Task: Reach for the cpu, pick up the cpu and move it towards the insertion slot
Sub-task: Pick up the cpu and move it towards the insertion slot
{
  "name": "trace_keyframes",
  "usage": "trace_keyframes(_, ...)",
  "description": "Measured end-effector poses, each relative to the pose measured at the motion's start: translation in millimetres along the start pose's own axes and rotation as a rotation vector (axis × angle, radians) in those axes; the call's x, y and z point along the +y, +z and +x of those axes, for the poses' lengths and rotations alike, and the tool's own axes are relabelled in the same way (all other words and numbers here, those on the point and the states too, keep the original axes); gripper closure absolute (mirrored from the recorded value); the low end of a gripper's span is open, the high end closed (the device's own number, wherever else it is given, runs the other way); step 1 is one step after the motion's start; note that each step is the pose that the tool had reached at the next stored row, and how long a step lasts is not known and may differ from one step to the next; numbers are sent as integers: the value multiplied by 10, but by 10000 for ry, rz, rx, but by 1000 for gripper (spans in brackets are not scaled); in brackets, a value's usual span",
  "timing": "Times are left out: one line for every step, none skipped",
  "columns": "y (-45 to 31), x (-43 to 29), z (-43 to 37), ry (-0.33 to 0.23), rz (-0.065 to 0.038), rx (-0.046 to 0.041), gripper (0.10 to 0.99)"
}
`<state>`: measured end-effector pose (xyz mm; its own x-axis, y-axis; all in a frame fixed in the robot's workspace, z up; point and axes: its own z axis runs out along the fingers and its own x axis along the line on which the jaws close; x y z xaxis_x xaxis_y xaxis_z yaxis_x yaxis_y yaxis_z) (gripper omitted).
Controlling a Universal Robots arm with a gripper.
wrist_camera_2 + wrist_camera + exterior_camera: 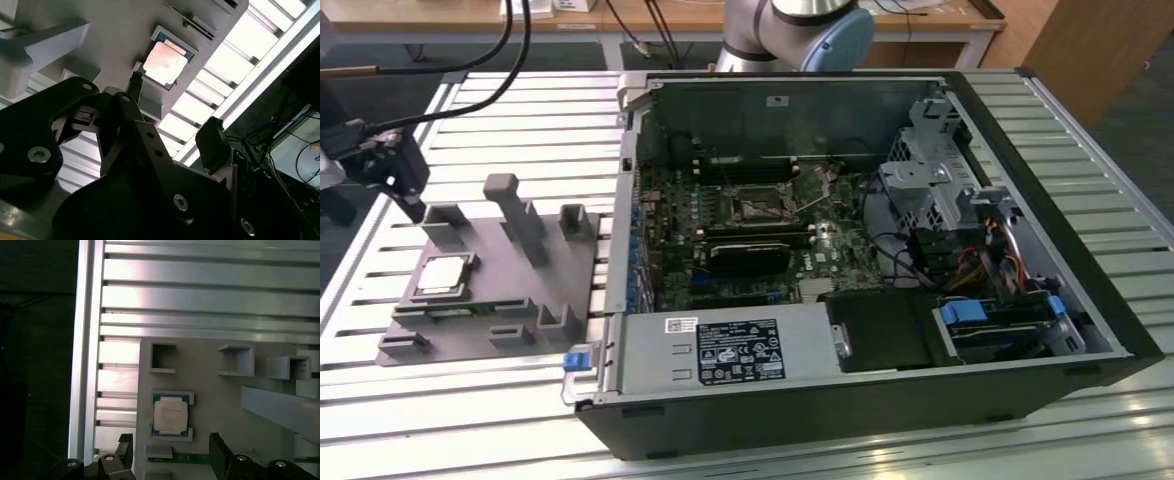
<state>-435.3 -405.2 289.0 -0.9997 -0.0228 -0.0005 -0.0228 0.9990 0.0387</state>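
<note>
The cpu (443, 277) is a flat silvery square lying in a shallow holder on the grey fixture plate (480, 330), at the exterior view's left. My gripper (403, 190) hangs above the plate's far left corner, apart from the chip. In both wrist views the cpu (165, 62) (170, 415) lies just ahead of the gripper (175, 112) (171, 452), whose dark fingers (217, 452) stand open and spread wider than the chip, with nothing between them. The insertion slot (758, 205) is a dark square socket on the green board inside the open computer case (1067, 330).
Tall grey blocks and pegs (520, 215) stand on the fixture plate close to the chip. A black card (744, 255) lies below the socket. Drive cage and cables (947, 200) fill the case's right side. The arm's base (801, 30) stands behind the case on the slatted aluminium table (547, 100).
</note>
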Motion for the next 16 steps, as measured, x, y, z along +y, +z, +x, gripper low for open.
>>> trace_keyframes(20, -3, 0, 0, 0, -1, 380)
trace_keyframes(38, -6, 0, 0, -1, -1, 380)
trace_keyframes(56, -8, 1, 0, 0, 0, 380)
trace_keyframes(73, -11, 1, 0, 1, 1, 380)
trace_keyframes(91, -13, 1, 1, 0, 0, 380)
trace_keyframes(109, -15, 1, 0, 0, -1, 380)
trace_keyframes(127, -17, 1, 0, 0, -1, 380)
trace_keyframes(146, -18, 1, 0, 0, 0, 369)
trace_keyframes(163, -20, 1, 1, 0, 0, 369)
trace_keyframes(181, -21, 1, 0, 0, 0, 369)
trace_keyframes(201, -23, 1, 0, 0, -1, 306)
trace_keyframes(219, -24, 1, 0, 0, -1, 306)
trace_keyframes(237, -25, 1, 0, 0, -1, 306)
trace_keyframes(255, -26, 1, 0, 0, 0, 306)
trace_keyframes(272, -27, 2, 0, -1, 0, 306)
trace_keyframes(289, -28, 2, 1, -1, -1, 306)
